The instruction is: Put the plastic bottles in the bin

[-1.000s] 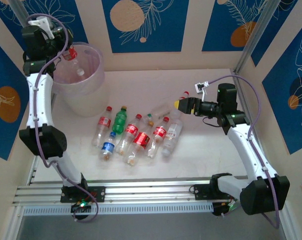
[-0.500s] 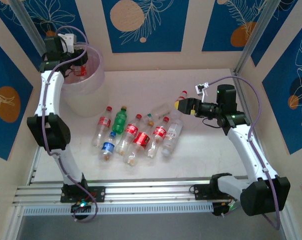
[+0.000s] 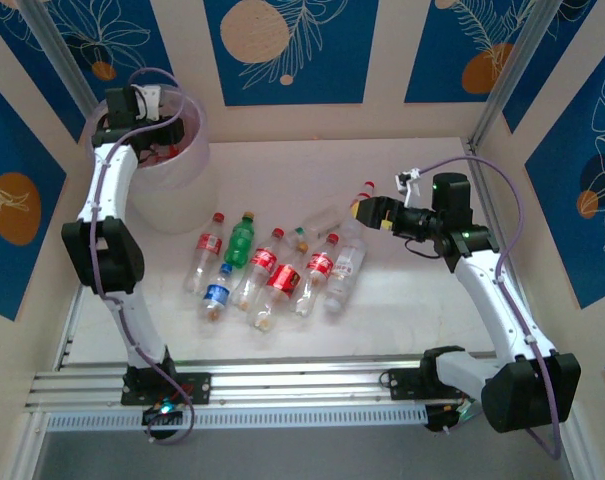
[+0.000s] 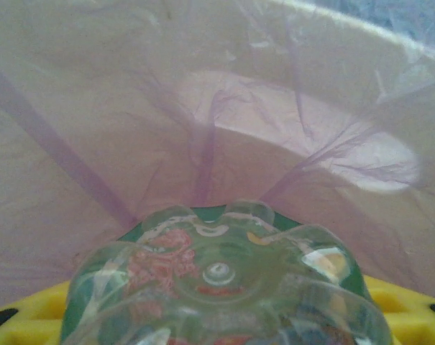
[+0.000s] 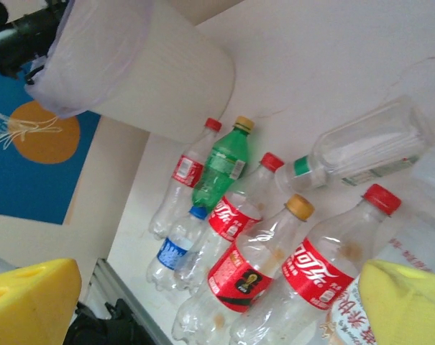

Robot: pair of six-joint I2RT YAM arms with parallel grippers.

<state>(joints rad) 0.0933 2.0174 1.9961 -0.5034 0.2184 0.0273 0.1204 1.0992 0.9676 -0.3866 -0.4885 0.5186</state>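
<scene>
The left gripper (image 3: 154, 138) is reaching into the mouth of the bin (image 3: 187, 175), the pale lilac bucket that is standing at the far left corner of the counter (image 3: 412, 300). It is clamping the held bottle (image 4: 218, 277), clear with red print, between its yellow fingers (image 4: 408, 313). In the left wrist view the bottle's lobed base is showing low in the frame, with the bin's creased, translucent inside spreading beyond it. The right gripper (image 3: 360, 210) is hovering over the right end of the pile, its yellow fingers (image 5: 34, 305) standing wide apart and gripping nothing. The other plastic bottles (image 3: 272, 270) are lying on their sides in a loose cluster in the middle of the counter, near the bin and to its right, most with their caps pointing away from the arm bases. A green bottle (image 3: 241, 240) with a yellow cap is lying among several red-labelled bottles (image 5: 235, 215), which are touching side by side. A small blue-labelled bottle (image 3: 217, 293) is lying just in front of the green one, on the side nearest the left arm. A clear green-banded bottle (image 5: 361, 151) is lying crosswise at the far right edge of the cluster.
</scene>
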